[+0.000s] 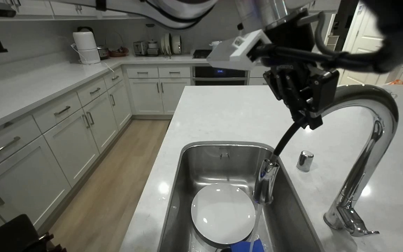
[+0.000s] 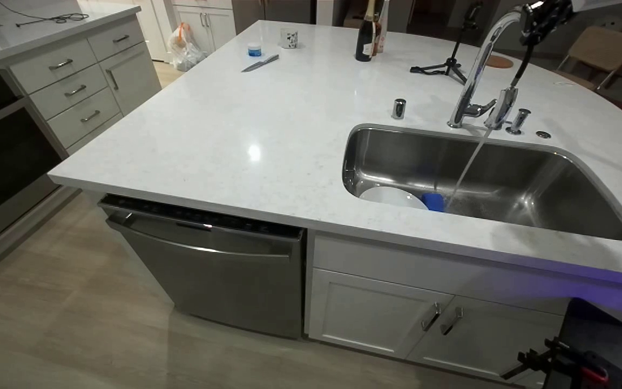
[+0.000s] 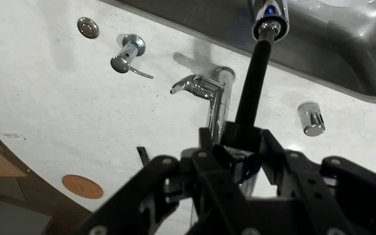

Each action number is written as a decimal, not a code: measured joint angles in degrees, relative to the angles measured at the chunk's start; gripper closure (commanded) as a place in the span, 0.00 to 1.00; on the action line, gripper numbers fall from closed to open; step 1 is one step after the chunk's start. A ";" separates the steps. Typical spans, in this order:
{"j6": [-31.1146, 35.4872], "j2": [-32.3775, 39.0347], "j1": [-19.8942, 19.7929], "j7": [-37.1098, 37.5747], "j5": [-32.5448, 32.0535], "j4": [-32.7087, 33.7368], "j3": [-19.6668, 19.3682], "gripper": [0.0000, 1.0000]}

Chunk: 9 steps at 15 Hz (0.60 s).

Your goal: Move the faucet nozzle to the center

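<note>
White cabinets [image 1: 70, 148] line the room around a black two-fingered gripper [image 3: 240, 133], and beneath it spreads a pale stone countertop [image 2: 208, 135] with a grey stainless-steel sink [image 2: 424, 151] set in. The gripper appears clamped on a flexible black hose [image 3: 255, 81], right where this leaves the tall, arched chrome faucet [image 1: 388, 129]; whether it also touches the chrome there cannot be told. Below the gripper, at the hose's lower end, the shiny, cylindrical chrome faucet nozzle [image 1: 267, 180] hangs tilted and apart from the faucet's mouth, a thin, clear stream of water [image 2: 471, 162] running from it; it looks nearer the sink's faucet side than the middle. Judging by this, the grasp is made and the shifting step is in hand, with the centre most likely meaning the middle of the sink. Next, the gripper probably needs to travel slowly away from the faucet's base, drawing the nozzle farther over the sink without letting the hose slip. Because the nozzle dangles below the gripper, it may swing, so a pause to settle would help.
</note>
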 measured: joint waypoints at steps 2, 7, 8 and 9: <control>0.09 0.01 0.31 0.85 0.00 0.00 0.37 0.86; 0.14 0.02 0.34 0.93 0.00 0.01 0.70 0.86; 0.14 0.02 0.33 0.93 0.00 0.01 0.73 0.86; 0.14 0.03 0.34 0.93 0.00 0.02 0.75 0.86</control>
